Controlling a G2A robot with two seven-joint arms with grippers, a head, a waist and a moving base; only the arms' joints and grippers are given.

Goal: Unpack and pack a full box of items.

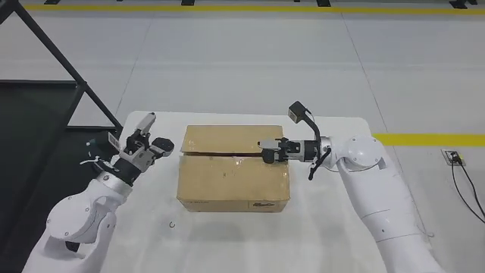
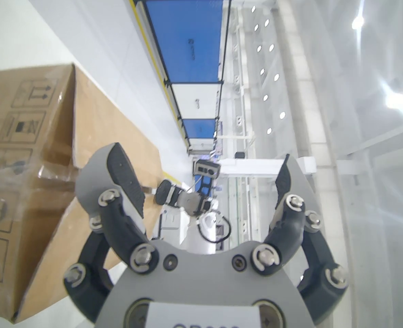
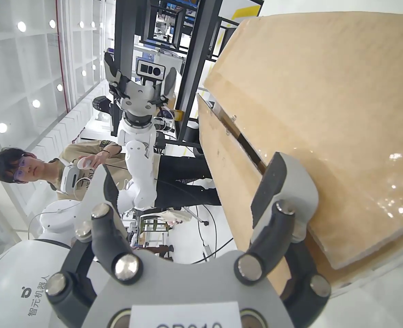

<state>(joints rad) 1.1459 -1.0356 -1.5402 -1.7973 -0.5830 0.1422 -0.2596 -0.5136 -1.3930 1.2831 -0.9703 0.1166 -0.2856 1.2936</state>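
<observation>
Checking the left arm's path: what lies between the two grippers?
The cardboard box, in the top view: left gripper beside it, right gripper over its top seam.

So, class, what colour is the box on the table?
The box is plain brown cardboard; it shows best in the top view.

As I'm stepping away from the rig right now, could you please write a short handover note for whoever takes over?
Left end effector: open, empty, beside the box's left end, apart from it.
Right end effector: open, empty, over the box top at the right end of the seam, one finger at the flap edge.
Box: on the table, flaps down, narrow gap along the seam; contents hidden.
Done: nothing unpacked yet.
Left: open flaps, unpack, repack.
</observation>
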